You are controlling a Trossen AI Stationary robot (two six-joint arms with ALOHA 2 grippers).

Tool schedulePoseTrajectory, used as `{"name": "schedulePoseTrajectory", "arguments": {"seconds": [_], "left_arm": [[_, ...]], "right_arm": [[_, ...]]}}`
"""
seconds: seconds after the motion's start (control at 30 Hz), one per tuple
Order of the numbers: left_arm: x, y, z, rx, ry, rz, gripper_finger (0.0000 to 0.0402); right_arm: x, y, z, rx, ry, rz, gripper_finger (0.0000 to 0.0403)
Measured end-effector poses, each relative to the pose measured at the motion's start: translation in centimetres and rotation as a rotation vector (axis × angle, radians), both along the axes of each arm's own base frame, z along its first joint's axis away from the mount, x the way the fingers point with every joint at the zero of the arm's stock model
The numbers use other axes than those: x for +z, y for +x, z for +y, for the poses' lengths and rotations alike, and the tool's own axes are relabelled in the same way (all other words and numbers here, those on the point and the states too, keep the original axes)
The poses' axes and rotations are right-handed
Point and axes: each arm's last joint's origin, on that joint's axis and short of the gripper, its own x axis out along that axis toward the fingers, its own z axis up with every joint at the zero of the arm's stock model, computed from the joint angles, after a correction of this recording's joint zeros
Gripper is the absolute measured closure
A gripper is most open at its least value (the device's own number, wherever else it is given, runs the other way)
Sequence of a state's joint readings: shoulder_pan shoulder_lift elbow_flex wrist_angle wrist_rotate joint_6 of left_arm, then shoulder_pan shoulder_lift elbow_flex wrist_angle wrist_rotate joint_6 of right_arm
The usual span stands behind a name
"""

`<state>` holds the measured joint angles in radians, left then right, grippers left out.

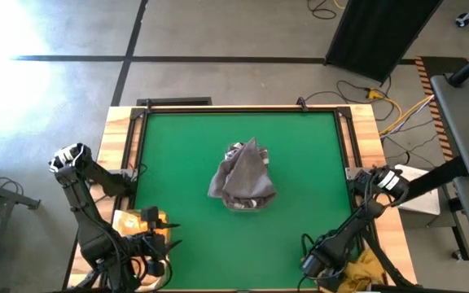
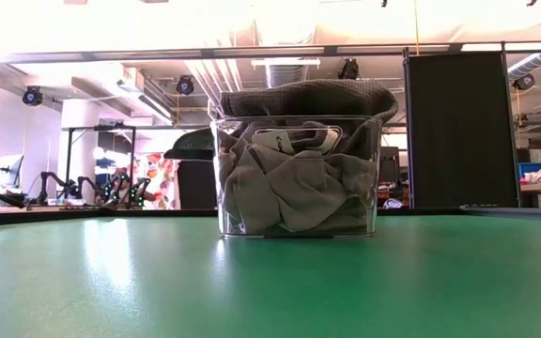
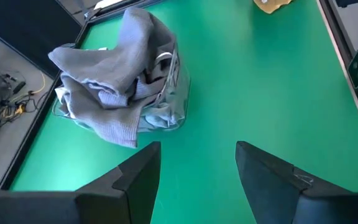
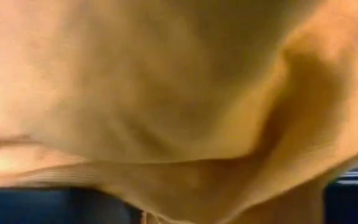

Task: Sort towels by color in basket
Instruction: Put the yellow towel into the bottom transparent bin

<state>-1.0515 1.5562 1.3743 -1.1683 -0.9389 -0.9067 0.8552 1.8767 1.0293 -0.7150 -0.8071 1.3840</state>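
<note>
A clear basket (image 1: 243,203) (image 2: 299,174) (image 3: 179,93) stands mid-table, heaped with dark grey towels (image 1: 243,172) (image 2: 299,183) (image 3: 114,65), and the top one drapes over the rim. My left gripper (image 1: 172,233) (image 3: 197,174) hovers open at the table's near-left corner and touches nothing. A basket of mustard-yellow towels stands beside it at the table's left edge. My right gripper (image 1: 312,263) is at the near-right edge, next to another yellow towel (image 1: 366,270) (image 3: 272,5). Yellow cloth (image 4: 166,93) fills the right wrist view and partly covers the fingers.
Bare green table (image 1: 300,155) surrounds the basket on all sides. A wooden border (image 1: 120,130) frames the table. Cables (image 1: 397,114) and a dark stand lie on the floor beyond the right edge. The room shows behind the basket in the low view.
</note>
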Motion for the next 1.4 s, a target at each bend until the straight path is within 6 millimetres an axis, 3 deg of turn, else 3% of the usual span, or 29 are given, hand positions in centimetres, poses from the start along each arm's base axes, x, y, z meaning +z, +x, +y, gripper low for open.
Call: {"name": "schedulePoseTrajectory", "arguments": {"seconds": [0.17,0.2,0.33,0.47,0.7,0.9,1.0,1.13,1.27,1.4], "left_arm": [[-0.1,0.0,0.0,0.023,-0.060,0.026,0.0209],[-0.2,0.0,0.0,0.028,-0.072,0.028,0.0209],[-0.3,0.0,0.0,0.049,-0.100,0.021,0.0209],[-1.0,-0.2,0.4,0.096,-0.108,-0.015,0.0199],[-5.1,-0.6,1.7,0.189,-0.190,-0.087,0.0152],[-7.1,1.5,1.3,0.148,-0.182,-0.233,0.0116],[-6.8,2.9,0.6,0.055,-0.144,-0.273,0.0109],[-6.1,4.6,-0.3,-0.050,-0.042,-0.330,0.0109],[-5.9,6.4,-0.7,-0.104,0.078,-0.369,0.0109],[-6.2,8.2,-0.5,-0.087,0.191,-0.395,0.0109]], "right_arm": [[0.9,0.6,-0.1,0.047,0.033,-0.090,0.0365],[1.3,0.8,-0.1,0.055,0.034,-0.124,0.0376],[3.6,2.1,-0.5,0.078,0.012,-0.336,0.0382],[6.9,3.9,-1.8,0.133,-0.080,-0.677,0.0383],[11.9,8.3,-4.8,0.142,-0.513,-1.307,0.0384],[14.1,13.0,-5.2,0.140,-0.597,-1.762,0.0385],[14.3,15.1,-5.4,0.113,-0.558,-1.896,0.0385],[14.1,16.9,-5.9,-0.006,-0.543,-1.949,0.0385],[13.5,18.1,-6.2,-0.204,-0.498,-1.960,0.0385],[13.1,18.8,-5.9,-0.297,-0.443,-2.001,0.0385]]}}
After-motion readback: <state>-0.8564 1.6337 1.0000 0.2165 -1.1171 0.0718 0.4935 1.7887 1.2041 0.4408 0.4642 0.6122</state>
